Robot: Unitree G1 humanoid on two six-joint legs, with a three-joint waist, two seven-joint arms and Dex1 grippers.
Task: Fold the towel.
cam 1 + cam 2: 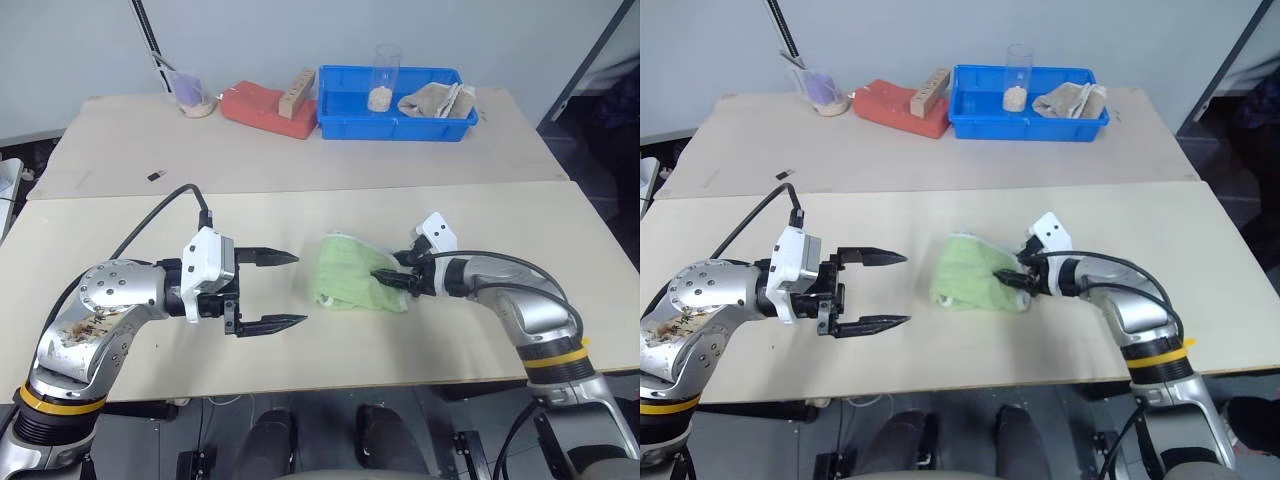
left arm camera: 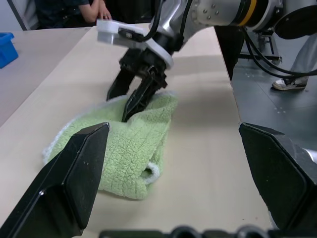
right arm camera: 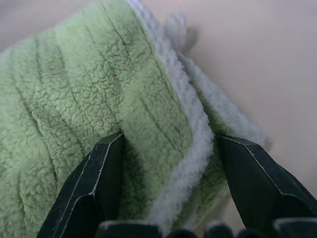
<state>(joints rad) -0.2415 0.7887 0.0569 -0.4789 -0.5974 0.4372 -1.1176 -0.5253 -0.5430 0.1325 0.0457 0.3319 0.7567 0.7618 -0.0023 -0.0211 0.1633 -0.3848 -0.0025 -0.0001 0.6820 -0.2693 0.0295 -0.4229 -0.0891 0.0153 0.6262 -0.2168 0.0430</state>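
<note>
The towel (image 1: 350, 272), light green with a white trimmed edge, lies bunched in a thick folded heap on the middle of the near table (image 1: 120, 240). My right gripper (image 1: 385, 278) is at the towel's right side. Its two black fingers stand apart astride the white edge (image 3: 171, 124), and their tips press into the cloth (image 2: 124, 148). My left gripper (image 1: 300, 289) hovers to the left of the towel, a short gap from it. It is wide open with nothing between its fingers (image 2: 74, 173).
On the far table stand a blue bin (image 1: 390, 127) holding a clear cup and a beige cloth, a red object (image 1: 255, 108) with a wooden block, and a plastic cup (image 1: 190, 95). A seam separates the tables. A person's hand (image 2: 99, 10) shows beyond.
</note>
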